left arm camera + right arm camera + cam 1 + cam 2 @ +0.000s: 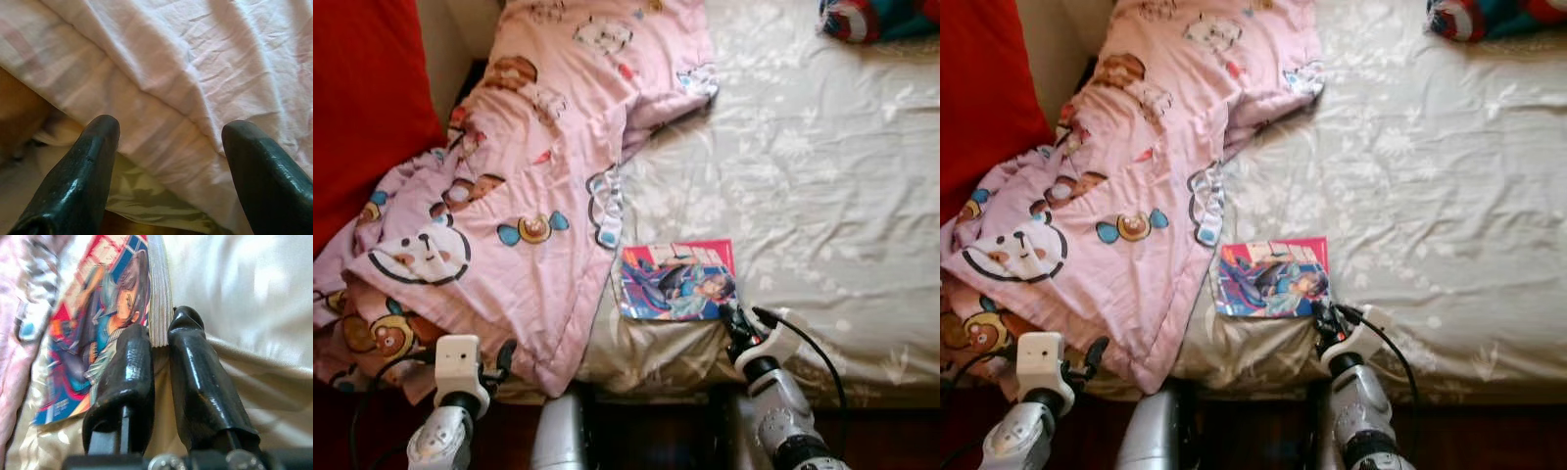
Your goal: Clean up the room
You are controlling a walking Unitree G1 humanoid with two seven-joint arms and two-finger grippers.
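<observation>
right gripper [736, 320]: lower centre-right of the head view, at the near right corner of the comic book; fingers [128, 367] nearly together, one over the cover, one beside the page edge; holding the book by that corner.
left gripper [501, 359]: lower left, low by the hanging blanket edge, fingers [90, 161] spread wide, holding nothing.
comic book [677, 281]: centre of the frame, held up off the bed sheet [822, 196] by its corner in the right gripper, near the front edge, just beside the pink blanket [538, 176].
handling: judged light, thin and floppy with a slick cover; best taken at the corner or spine, pinching the whole page stack.
blanket: soft, crumpled, upper left to lower left, draping off the bed.
hard to tell: striped item [876, 18] at upper right is cut off; red cloth [362, 108] at upper left is unidentified.
</observation>
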